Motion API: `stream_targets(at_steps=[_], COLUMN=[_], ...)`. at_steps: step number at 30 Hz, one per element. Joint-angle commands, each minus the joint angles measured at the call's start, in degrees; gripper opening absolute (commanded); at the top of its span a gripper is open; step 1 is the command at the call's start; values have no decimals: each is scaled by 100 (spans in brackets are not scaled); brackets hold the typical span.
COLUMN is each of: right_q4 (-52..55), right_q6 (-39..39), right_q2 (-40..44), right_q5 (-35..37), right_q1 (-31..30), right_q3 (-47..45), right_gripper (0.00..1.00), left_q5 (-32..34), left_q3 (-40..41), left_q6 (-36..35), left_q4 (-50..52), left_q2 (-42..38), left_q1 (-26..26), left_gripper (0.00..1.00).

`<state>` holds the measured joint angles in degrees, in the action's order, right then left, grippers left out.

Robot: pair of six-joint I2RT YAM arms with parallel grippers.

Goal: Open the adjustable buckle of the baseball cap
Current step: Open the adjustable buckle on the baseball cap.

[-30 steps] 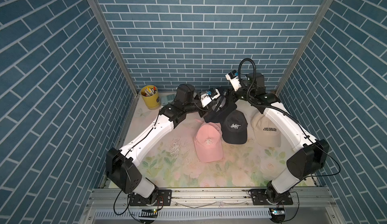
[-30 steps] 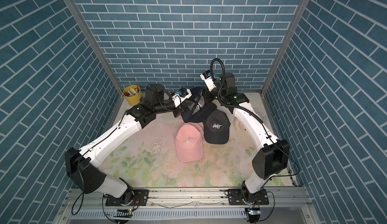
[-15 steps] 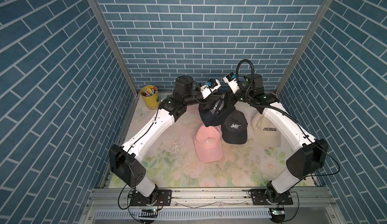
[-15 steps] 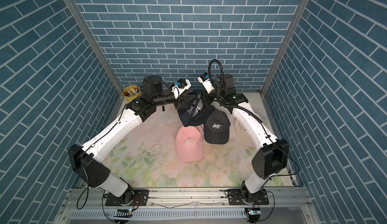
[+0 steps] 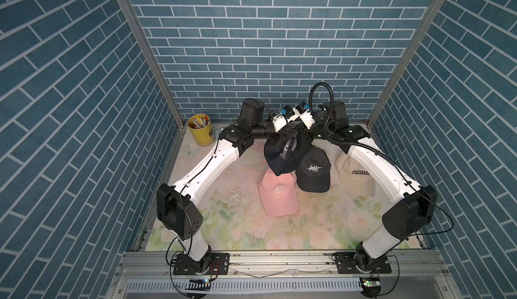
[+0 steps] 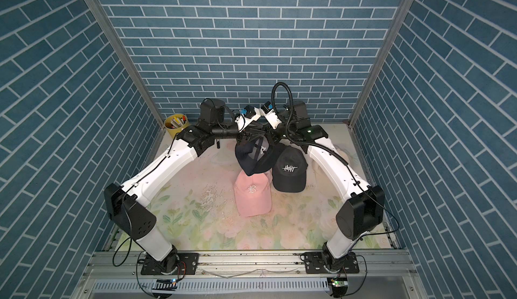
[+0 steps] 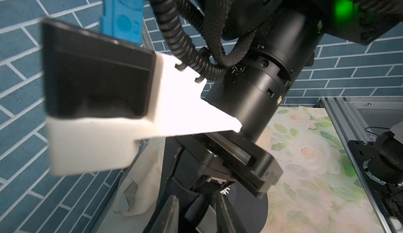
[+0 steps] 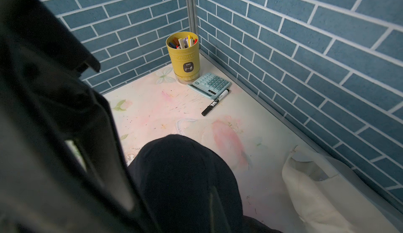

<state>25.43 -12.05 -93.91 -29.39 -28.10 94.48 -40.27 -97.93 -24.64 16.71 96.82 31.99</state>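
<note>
A navy baseball cap (image 5: 279,157) (image 6: 251,157) hangs in the air at the back middle, above the mat, crown downward. My right gripper (image 5: 300,135) (image 6: 269,136) is shut on its rear edge; in the right wrist view the dark cap (image 8: 185,177) covers the jaws. My left gripper (image 5: 286,138) (image 6: 249,135) meets it from the other side. In the left wrist view the left gripper (image 7: 199,210) has its fingers (image 7: 172,212) apart, with the cap's dark strap (image 7: 196,208) running between them. I cannot make out the buckle itself.
Under the hanging cap lie a pink cap (image 5: 278,194), a black HEART cap (image 5: 313,171) and a beige COLORADO cap (image 5: 355,177). A yellow pen cup (image 5: 200,129), a calculator (image 8: 209,85) and a marker (image 8: 216,102) sit in the back left corner. White crumbs (image 5: 237,196) dot the mat.
Both grippers drew closer with the navy cap, keeping it above the other caps. The left gripper's jaws, shut a second ago, have parted.
</note>
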Motion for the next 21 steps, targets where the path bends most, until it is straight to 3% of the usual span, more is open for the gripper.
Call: stream_targets(at_steps=[1, 6, 21], right_q4=[15, -20, -105], right_q6=[-289, -237, 177], right_q2=[173, 152, -6], right_q5=[-28, 38, -43], right_q1=[-3, -3, 16], right_q3=[159, 170, 398], right_gripper=[0, 0, 0], left_q5=[-124, -117, -121], left_q3=[-70, 2, 200], left_q6=[61, 86, 144], left_q4=[79, 34, -75], left_q2=[33, -6, -62], left_q1=[-32, -26, 1], left_gripper=[27, 22, 18])
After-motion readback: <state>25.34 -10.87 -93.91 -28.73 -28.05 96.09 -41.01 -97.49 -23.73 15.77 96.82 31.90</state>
